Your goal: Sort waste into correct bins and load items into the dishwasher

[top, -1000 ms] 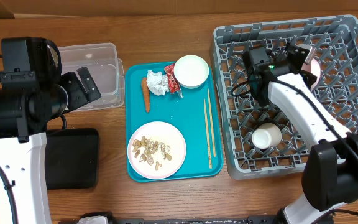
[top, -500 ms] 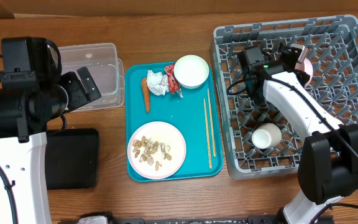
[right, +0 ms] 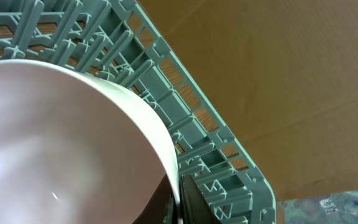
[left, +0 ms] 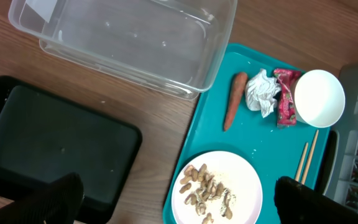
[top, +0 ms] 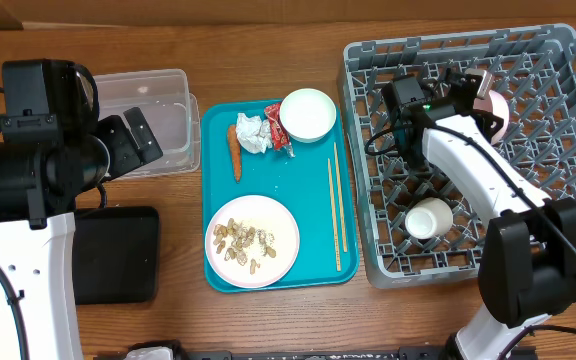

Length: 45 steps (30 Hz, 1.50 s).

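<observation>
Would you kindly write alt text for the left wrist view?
A teal tray holds a white plate of food scraps, a carrot, a paper wad, a red wrapper, a white bowl and chopsticks; a clear tub and black tray lie beside it.

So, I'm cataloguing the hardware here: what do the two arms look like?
Both pair smooth white link shells with bulky black joint housings. The left arm and the right arm each show a small green light on the black part, and thin black cables trail along them.
</observation>
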{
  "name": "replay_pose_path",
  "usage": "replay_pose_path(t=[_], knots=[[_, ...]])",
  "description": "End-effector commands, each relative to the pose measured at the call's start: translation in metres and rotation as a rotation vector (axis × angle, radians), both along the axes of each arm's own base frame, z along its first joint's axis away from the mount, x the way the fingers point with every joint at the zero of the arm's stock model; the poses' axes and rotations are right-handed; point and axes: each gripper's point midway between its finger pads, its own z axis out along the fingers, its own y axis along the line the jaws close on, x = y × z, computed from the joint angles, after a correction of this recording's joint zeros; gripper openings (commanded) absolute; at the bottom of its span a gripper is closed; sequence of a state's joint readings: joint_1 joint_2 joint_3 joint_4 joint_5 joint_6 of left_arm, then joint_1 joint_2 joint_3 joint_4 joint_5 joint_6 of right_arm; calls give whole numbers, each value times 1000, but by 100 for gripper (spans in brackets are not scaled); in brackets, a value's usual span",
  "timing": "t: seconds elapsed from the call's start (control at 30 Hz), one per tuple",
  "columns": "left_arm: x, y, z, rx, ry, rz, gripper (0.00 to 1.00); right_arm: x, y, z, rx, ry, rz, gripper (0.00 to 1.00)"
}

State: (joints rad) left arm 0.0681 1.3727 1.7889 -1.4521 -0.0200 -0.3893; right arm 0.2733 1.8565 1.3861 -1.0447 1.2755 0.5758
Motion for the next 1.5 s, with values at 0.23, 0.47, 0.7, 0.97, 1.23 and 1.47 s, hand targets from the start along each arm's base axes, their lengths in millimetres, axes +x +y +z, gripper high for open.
replay_pose_path(t=[0.23, 0.47, 0.7, 0.97, 1.23, 1.47], knots=[[0, 4, 2, 19, -2, -2, 100, -10, 14, -20, -33, 79, 49, 4], [0, 4, 2, 20, -2, -2, 100, -11, 17, 4, -170, 67, 66, 4], [0, 4, 2, 20, -2, -2, 100, -9, 18, 5, -166, 53, 65, 4], [0, 4, 2, 20, -2, -2, 100, -3, 12, 2, -151, 60, 57, 4], [0, 4, 2, 20, -2, -2, 100, 2, 13, 9, -197, 85, 71, 4], [0, 4, 2, 20, -2, -2, 100, -2, 27, -6, -179, 140, 123, 4]])
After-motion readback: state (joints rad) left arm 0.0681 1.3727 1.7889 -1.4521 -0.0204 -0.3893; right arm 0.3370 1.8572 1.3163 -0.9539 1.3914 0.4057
